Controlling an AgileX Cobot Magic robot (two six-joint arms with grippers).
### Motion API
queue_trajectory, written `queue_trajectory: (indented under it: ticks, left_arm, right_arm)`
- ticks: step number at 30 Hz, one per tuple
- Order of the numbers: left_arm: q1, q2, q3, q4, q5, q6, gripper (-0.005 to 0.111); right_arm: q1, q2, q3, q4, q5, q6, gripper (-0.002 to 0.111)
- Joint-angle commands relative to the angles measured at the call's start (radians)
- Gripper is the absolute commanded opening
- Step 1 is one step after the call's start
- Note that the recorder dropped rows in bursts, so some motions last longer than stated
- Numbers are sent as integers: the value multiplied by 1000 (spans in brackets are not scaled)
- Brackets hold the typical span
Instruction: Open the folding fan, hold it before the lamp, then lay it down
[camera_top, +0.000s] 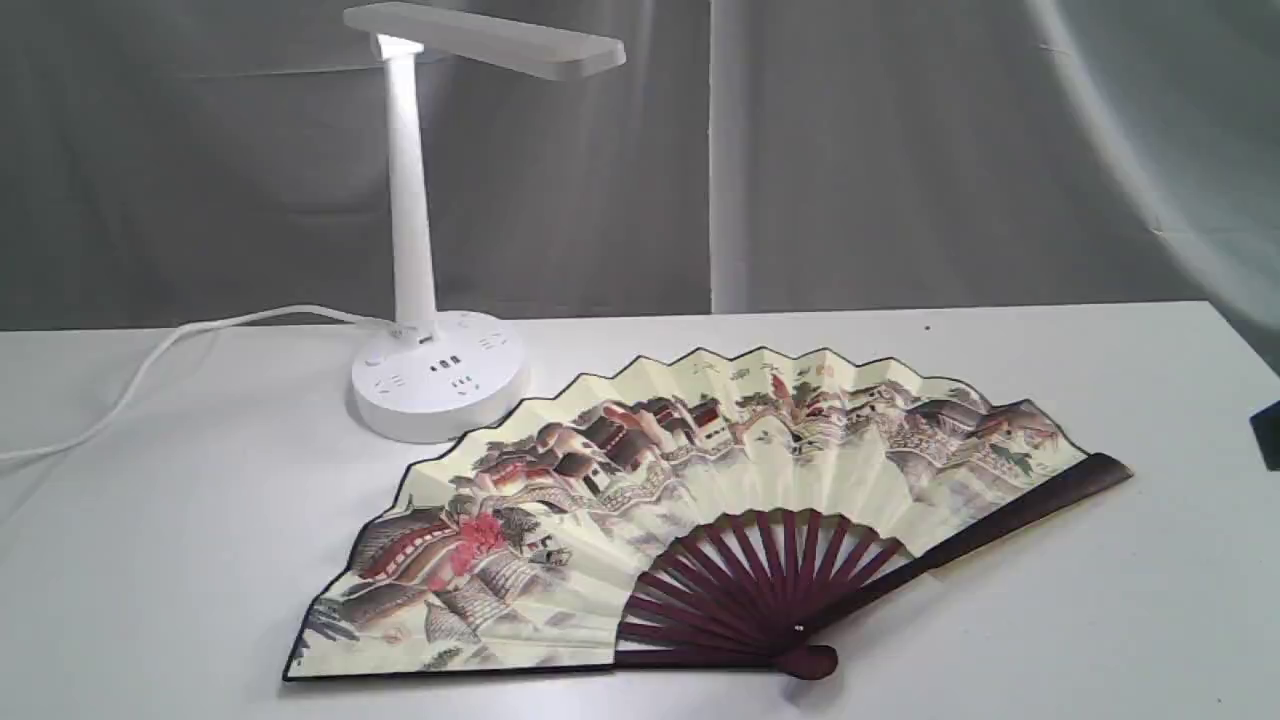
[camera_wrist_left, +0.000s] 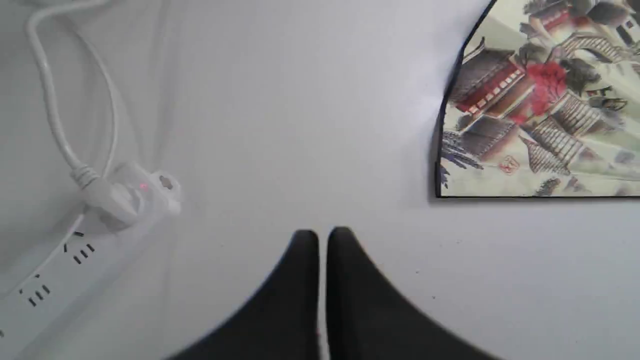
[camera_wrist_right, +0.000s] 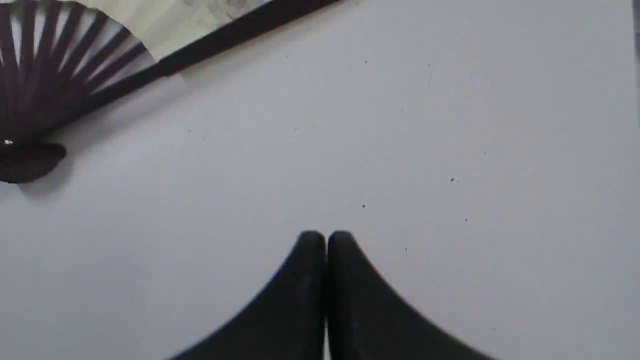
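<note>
folding fan (camera_top: 700, 500) lies spread, lamp (camera_top: 410, 250) at its 10 o'clock. left gripper (camera_wrist_left: 322, 235) and right gripper (camera_wrist_right: 326, 235) clenched, empty. risk: a low arm sweep could snag the pleats.

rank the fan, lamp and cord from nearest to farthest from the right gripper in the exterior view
1. fan, its dark right edge lying closest to the right gripper.
2. lamp, behind the fan's left side.
3. cord, trailing off to the far left.

One folding fan (camera_top: 690, 480) is lying on the one table (camera_top: 1100, 620). One lamp (camera_top: 410, 220) is standing there, one power strip (camera_wrist_left: 50, 280) is showing, and two grippers are appearing: the left gripper (camera_wrist_left: 322, 237) and the right gripper (camera_wrist_right: 326, 239).
</note>
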Motion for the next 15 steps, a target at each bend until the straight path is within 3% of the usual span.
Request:
queue_trajectory:
  ticks: [1, 15]
  left_arm:
    - [2, -86, -5, -13, 20, 6, 0]
    - [2, -502, -5, -54, 74, 6, 0]
  right_arm:
    - [3, -95, 7, -8, 0, 1, 0]
    - [3, -571, 7, -10, 65, -36, 0]
